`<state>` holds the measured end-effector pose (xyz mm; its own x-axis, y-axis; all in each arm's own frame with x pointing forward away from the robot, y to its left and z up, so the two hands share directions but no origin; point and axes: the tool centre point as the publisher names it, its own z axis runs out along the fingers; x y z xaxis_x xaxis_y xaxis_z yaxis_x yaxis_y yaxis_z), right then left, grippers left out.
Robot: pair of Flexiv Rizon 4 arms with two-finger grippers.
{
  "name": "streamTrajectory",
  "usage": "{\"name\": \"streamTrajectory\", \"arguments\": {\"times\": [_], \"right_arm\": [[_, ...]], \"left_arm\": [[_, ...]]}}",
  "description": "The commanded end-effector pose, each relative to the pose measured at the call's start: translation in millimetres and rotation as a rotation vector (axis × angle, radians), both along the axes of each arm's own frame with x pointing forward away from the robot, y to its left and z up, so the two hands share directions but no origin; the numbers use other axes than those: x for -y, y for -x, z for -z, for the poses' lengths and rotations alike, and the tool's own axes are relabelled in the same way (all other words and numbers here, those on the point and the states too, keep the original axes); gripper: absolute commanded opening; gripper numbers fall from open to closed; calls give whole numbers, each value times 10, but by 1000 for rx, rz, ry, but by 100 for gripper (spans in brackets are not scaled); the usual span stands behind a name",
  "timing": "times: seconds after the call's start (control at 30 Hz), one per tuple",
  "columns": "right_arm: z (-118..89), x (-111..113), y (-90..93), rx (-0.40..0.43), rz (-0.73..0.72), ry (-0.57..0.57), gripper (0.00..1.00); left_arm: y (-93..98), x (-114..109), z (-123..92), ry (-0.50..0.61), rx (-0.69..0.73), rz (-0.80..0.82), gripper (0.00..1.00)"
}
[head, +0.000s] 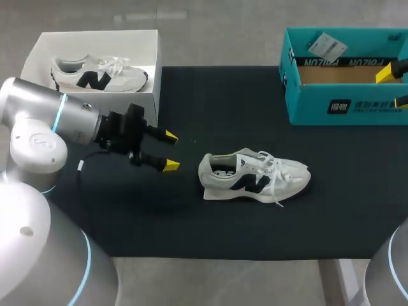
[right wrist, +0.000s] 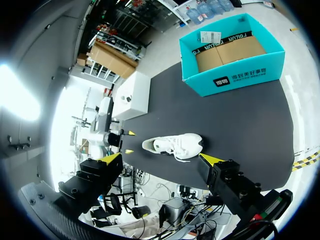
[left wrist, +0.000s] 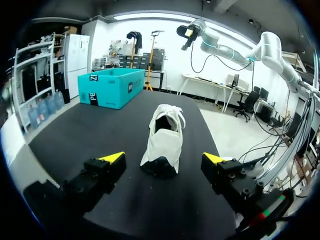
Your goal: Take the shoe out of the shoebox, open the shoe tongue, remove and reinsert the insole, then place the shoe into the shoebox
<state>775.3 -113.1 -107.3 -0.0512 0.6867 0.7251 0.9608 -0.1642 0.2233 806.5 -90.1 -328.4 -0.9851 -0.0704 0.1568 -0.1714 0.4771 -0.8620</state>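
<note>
My left hand (head: 171, 151), open wide, faces the shoe (head: 255, 177), likely light and soft-sided, best taken at its stiffer heel.

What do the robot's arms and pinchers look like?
The left arm is fat, round and silvery-white, with a glowing blue ring and a thin black cable. The left gripper is black and blocky, its two fingers tipped bright yellow. The right gripper looks the same, with a red-and-green strip.
</note>
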Motion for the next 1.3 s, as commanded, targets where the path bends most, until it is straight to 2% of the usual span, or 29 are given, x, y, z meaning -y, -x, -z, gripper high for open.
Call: {"name": "streamTrajectory", "arguments": {"times": [0.03, 0.47, 0.53, 0.77, 1.3], "right_arm": [[5, -4, 3, -1, 2, 2, 100], [5, -4, 3, -1, 2, 2, 100], [5, -4, 3, -1, 2, 2, 100], [5, -4, 3, -1, 2, 2, 100], [5, -4, 3, -1, 2, 2, 100]], "left_arm": [[-160, 27, 121, -65, -44, 142, 100], [1, 347, 582, -111, -66, 232, 100], [17, 367, 619, -111, -66, 232, 100], [-13, 406, 718, -94, -40, 61, 100], [66, 638, 908, -62, -21, 53, 100]]}}
